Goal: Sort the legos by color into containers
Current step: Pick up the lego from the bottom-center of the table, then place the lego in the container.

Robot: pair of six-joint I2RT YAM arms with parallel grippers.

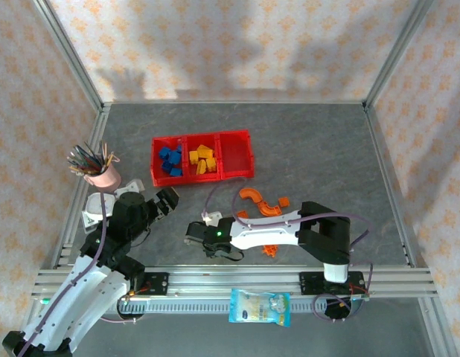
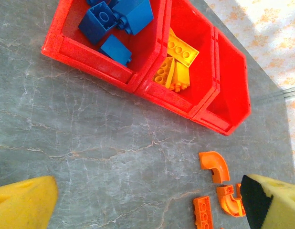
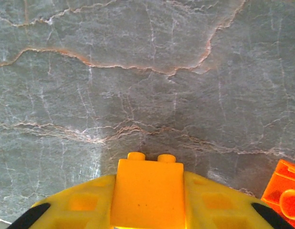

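Note:
In the right wrist view my right gripper (image 3: 148, 202) is shut on a yellow brick (image 3: 148, 188), studs pointing away, low over the grey table. From above, that gripper (image 1: 196, 236) sits near the table's front centre. The red containers (image 1: 204, 180) stand at the back; the left bin holds blue legos (image 1: 170, 160), the middle bin holds yellow ones (image 1: 202, 160), and the right bin (image 1: 236, 141) is bare. Orange legos lie loose, among them a curved piece (image 1: 252, 195). My left gripper (image 1: 152, 198) is open, its fingers (image 2: 23, 202) wide apart over bare table.
A pink pen cup (image 1: 103, 177) stands at the left by the left arm. A blue-and-white packet (image 1: 260, 307) lies on the front rail. More orange bricks (image 1: 271, 249) rest under the right arm. An orange brick (image 3: 283, 193) lies just right of the held one.

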